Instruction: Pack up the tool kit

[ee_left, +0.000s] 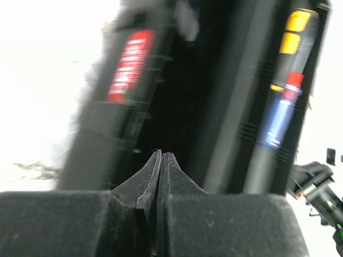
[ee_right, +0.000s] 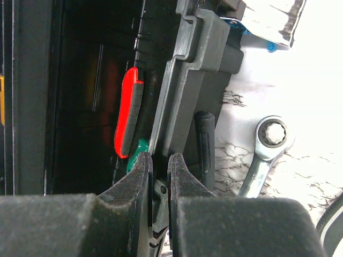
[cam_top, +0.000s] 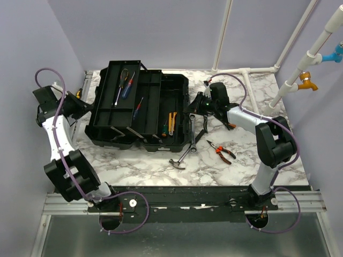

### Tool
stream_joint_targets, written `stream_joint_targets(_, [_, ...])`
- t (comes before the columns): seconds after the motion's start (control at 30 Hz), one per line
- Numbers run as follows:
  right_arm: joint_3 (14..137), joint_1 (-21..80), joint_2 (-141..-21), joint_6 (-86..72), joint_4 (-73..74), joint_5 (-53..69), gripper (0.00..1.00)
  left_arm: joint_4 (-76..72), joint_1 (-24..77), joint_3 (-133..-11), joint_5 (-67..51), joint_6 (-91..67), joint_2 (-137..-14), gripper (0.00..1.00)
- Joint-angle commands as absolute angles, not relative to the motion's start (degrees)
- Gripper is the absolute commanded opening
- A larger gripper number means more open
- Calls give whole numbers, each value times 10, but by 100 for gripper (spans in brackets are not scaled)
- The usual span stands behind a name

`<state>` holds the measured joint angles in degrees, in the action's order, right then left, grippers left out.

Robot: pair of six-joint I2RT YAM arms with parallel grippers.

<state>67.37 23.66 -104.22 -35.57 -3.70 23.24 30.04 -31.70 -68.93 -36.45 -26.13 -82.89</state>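
- The black toolbox (cam_top: pixel 102 136) lies open at the table's (cam_top: pixel 155 172) centre-left. Its long axis runs 9 to 3 o'clock, and its upper tray (cam_top: pixel 107 107) is swung up toward 10 o'clock.
- Left gripper (ee_left: pixel 161 156): fingers pressed flat together with nothing between them. It sits at the toolbox's 9 o'clock end, next to the red label plate (ee_left: pixel 128 64).
- Right gripper (ee_right: pixel 159 160): jaws narrow, pinching the rim of the toolbox's 3 o'clock wall.
- A blue-handled screwdriver (cam_top: pixel 128 87) lies in the raised tray, axis 1 to 7 o'clock.
- Orange-handled pliers (cam_top: pixel 171 122) lie inside the box, axis 12 to 6.
- The hammer (cam_top: pixel 183 156) is on the table at the box's 5 o'clock corner. Its head is toward 7 and its handle toward 1.
- A ratchet wrench (ee_right: pixel 265 155) lies just beside the right wall, ring end away from the arms.
- A second pair of pliers (cam_top: pixel 221 151) lies apart at 4 o'clock, axis 10 to 4.
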Motion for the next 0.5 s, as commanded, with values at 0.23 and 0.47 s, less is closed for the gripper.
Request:
stream_joint_targets(0.23, [670,248,-1069,-360,-34,281,1,317,-213,-733,-434,-311,-747,0])
stream_joint_targets(0.47, [668,247,-1069,-361,-35,281,1,278,-295,-732,-410,-342,-717,19])
